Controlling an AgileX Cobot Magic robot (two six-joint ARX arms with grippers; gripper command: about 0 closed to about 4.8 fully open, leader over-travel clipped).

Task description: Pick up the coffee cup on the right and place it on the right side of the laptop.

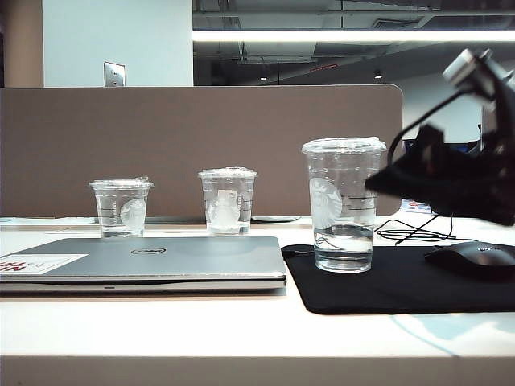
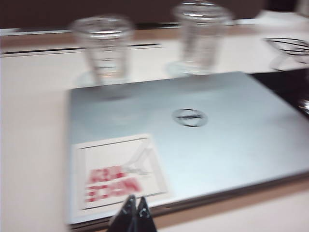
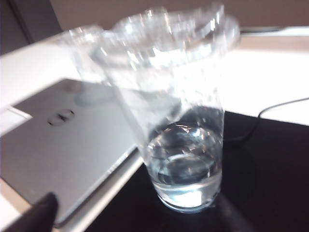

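Silver laptop (image 1: 145,259) lies shut on the table (image 1: 241,330), with the black mouse pad (image 1: 402,281) touching its right edge. The coffee cup (image 1: 342,205) stands upright on that pad, just beside the laptop, lid on, a little clear water in the bottom. I judge the lift and set-down already done. My right gripper (image 1: 385,183) sits just beside the cup's right side, jaws wide and holding nothing. Two short cups (image 1: 121,207) (image 1: 228,201) stand behind the laptop; I can't tell their contents. My left gripper (image 2: 132,212), fingertips together, hangs near the laptop's stickered corner.
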